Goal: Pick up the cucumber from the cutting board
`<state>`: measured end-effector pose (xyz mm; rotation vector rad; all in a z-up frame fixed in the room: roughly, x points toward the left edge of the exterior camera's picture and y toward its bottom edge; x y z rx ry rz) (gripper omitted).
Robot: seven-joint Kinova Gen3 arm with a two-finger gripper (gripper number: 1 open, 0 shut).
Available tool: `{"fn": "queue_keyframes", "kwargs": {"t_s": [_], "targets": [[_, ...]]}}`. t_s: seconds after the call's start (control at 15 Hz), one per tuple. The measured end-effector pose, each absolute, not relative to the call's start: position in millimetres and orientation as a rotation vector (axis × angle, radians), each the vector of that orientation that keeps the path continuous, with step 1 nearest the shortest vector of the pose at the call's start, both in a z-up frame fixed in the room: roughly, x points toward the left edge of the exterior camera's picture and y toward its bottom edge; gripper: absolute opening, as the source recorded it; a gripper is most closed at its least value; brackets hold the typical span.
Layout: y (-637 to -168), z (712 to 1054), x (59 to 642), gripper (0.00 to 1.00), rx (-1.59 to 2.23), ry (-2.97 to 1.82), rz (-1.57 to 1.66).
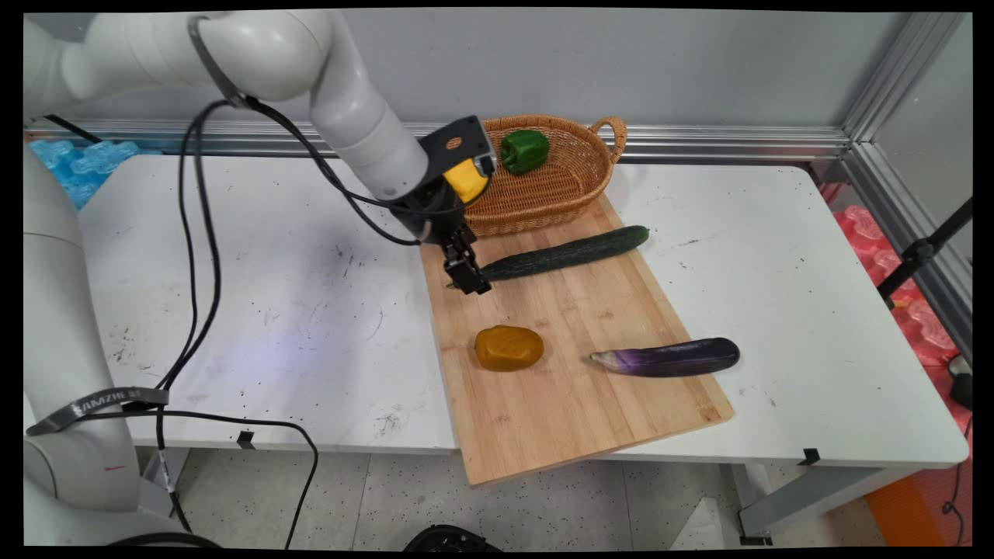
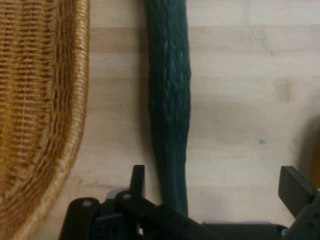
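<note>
Now the end effector (image 1: 469, 273) hangs with its fingers spread over the narrow end of the cucumber (image 1: 567, 253), which lies on the wooden board (image 1: 575, 404) just beside the wicker basket (image 1: 559, 194), not pinched.

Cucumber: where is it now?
Main view: the cucumber lies on the wooden cutting board, just in front of the wicker basket, its left end at the gripper.
</note>
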<state>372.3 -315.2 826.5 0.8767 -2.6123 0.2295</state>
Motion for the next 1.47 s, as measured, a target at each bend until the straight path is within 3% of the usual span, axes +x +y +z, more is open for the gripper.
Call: {"fn": "queue_keyframes", "kwargs": {"t_s": [0.67,1.47], "targets": [[-336.3,791.8,356.3,1.00,0.922,-2.537,0.219],[-345.7,774.9,349.4,1.00,0.948,-2.507,0.214]]}}
